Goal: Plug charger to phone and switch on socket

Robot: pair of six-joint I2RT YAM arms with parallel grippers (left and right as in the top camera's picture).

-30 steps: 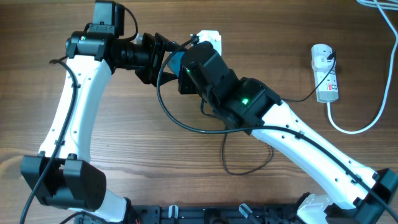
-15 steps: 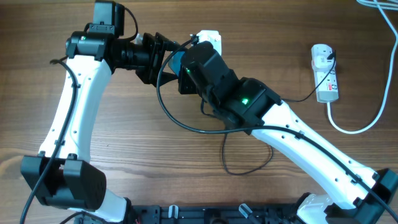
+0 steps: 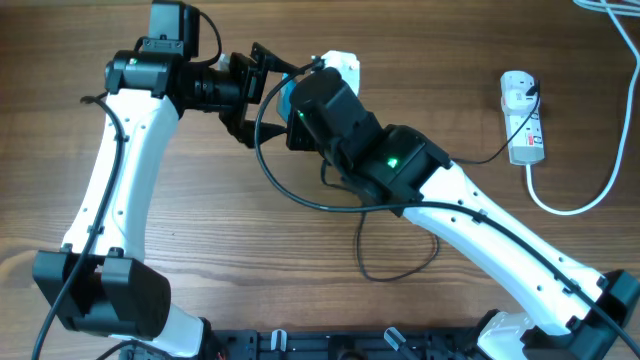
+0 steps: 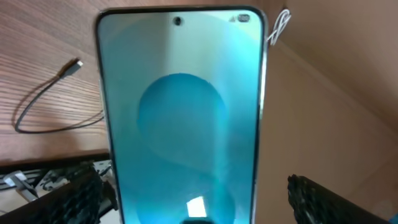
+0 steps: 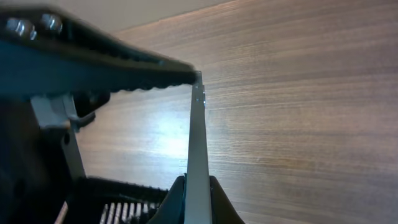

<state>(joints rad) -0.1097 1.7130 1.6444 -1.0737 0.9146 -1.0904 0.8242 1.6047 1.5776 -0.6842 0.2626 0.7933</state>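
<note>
The phone (image 4: 186, 112) fills the left wrist view, turquoise screen towards the camera, held up off the table. My right gripper (image 5: 198, 200) is shut on its thin pale edge (image 5: 196, 137), seen edge-on. My left gripper (image 4: 199, 208) is open, its fingers (image 4: 333, 199) standing apart from the phone's sides. From overhead both grippers meet at the phone (image 3: 284, 97) at the back centre. The charger (image 3: 300, 198) loops over the table to the socket (image 3: 524, 118) at the right. Its connector tip (image 4: 76, 64) lies on the wood, apart from the phone.
A thick white cable (image 3: 600, 190) curves from the socket along the right edge. The charger's slack forms a loop (image 3: 400, 272) beside the right arm. The arm bases stand at the front edge. Bare wood lies between the arms and the socket.
My left gripper's jaws have opened wide off the phone's sides. My right gripper has closed on the phone's edge. The arms have barely shifted.
</note>
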